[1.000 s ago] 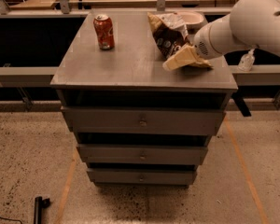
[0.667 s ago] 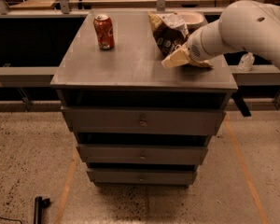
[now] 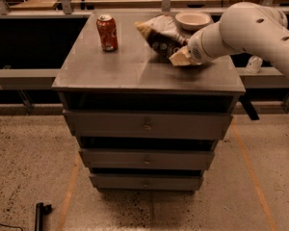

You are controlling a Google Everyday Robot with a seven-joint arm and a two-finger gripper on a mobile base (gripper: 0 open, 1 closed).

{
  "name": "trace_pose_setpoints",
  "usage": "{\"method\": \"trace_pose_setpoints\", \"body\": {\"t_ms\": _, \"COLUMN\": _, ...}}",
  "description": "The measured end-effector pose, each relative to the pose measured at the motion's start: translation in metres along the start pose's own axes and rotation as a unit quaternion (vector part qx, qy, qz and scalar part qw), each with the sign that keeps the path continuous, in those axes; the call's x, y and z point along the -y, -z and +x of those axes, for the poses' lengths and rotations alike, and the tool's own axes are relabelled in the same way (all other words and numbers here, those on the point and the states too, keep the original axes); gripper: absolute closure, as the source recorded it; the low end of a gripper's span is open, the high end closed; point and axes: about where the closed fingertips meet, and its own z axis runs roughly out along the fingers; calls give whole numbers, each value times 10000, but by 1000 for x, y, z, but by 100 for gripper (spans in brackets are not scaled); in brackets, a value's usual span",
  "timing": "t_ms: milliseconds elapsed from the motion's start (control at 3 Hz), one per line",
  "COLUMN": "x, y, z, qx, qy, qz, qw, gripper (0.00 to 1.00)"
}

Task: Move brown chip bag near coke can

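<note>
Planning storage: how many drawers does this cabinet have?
3, stacked on the front: top drawer, middle drawer, bottom drawer; none look hidden. The gripper is above, at the brown chip bag.

Grey drawer cabinet top [image 3: 130,71] carries: coke can [image 3: 107,32] upright, rear left; brown chip bag [image 3: 161,36] right of centre, gripper [image 3: 184,57] at its near end; white bowl [image 3: 192,19] rear right.
</note>
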Motion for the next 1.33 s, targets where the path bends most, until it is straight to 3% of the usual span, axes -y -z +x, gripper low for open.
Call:
{"method": "trace_pose_setpoints", "body": {"t_ms": 333, "x": -6, "y": 0, "z": -9, "qx": 164, "qy": 72, "qz": -150, "qw": 9997, "gripper": 96}}
{"method": "trace_pose_setpoints", "body": {"t_ms": 667, "x": -17, "y": -1, "z": -25, "qx": 429, "qy": -4, "qz": -432, "qw": 9981, "gripper": 100}}
{"method": "trace_pose_setpoints", "body": {"t_ms": 1000, "x": -30, "y": -6, "z": -43, "qx": 608, "qy": -143, "qz": -618, "qw": 9961, "gripper": 100}}
{"method": "trace_pose_setpoints", "body": {"t_ms": 1333, "x": -40, "y": -20, "z": -57, "qx": 677, "qy": -216, "qz": -672, "qw": 9952, "gripper": 82}}
